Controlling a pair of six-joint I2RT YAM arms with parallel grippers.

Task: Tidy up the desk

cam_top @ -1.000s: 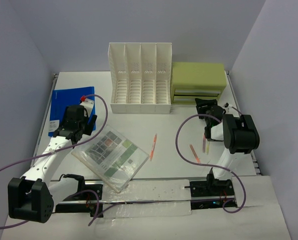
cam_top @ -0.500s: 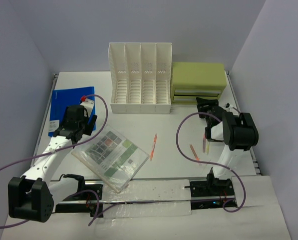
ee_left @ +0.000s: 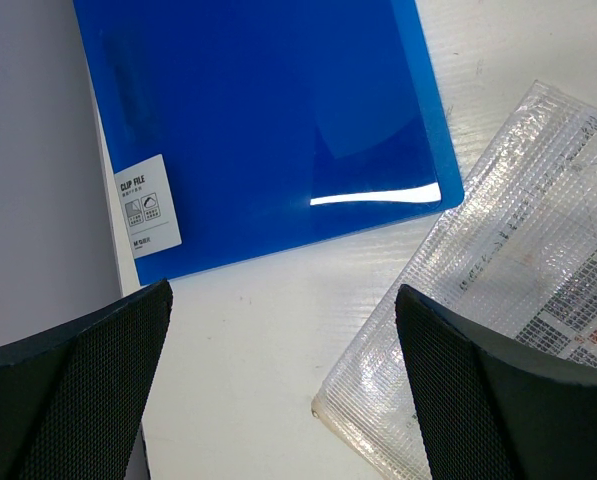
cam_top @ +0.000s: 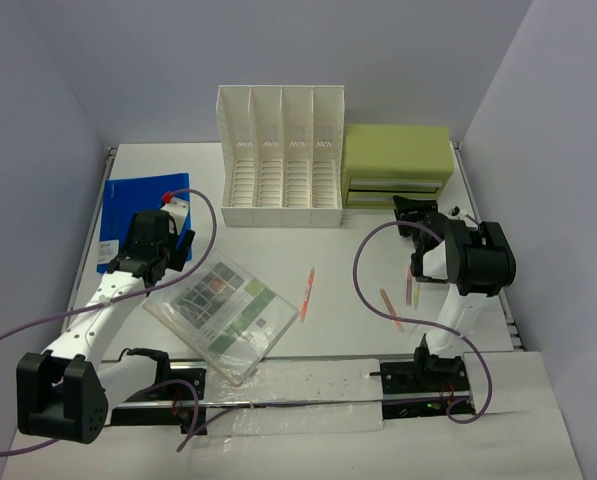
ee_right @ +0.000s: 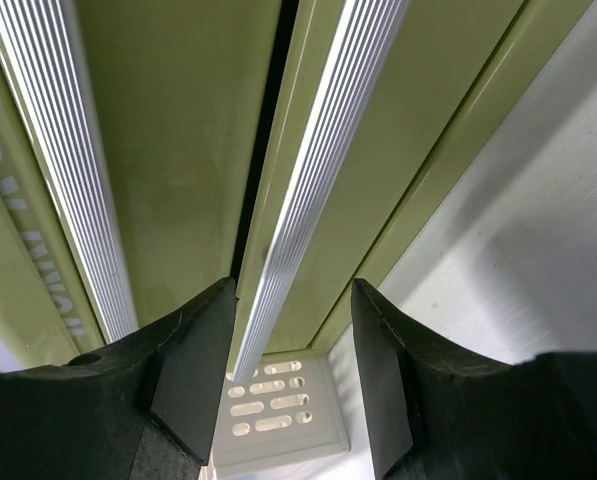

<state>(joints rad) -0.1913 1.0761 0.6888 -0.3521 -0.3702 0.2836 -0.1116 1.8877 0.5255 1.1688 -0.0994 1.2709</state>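
The desk (cam_top: 358,330) is a white tabletop. A blue clip file (cam_top: 128,205) lies at its left and also shows in the left wrist view (ee_left: 258,130). A clear mesh pouch (cam_top: 223,315) with printed sheets lies at the front left, its corner in the left wrist view (ee_left: 518,300). My left gripper (cam_top: 163,242) is open and empty, low over bare desk between file and pouch (ee_left: 278,400). My right gripper (cam_top: 410,212) is open, right at the front of the green drawer box (cam_top: 396,165). A silver drawer handle strip (ee_right: 308,200) runs between its jaws (ee_right: 293,380).
A white slotted file rack (cam_top: 281,160) stands at the back middle, next to the drawer box. An orange pen (cam_top: 306,293) lies mid-desk. Three more pens (cam_top: 389,307) lie by the right arm. My left arm's white mount with a red cable connector shows over the blue file's right edge.
My right gripper has edged a little closer to the drawer box front. The left arm has not moved.
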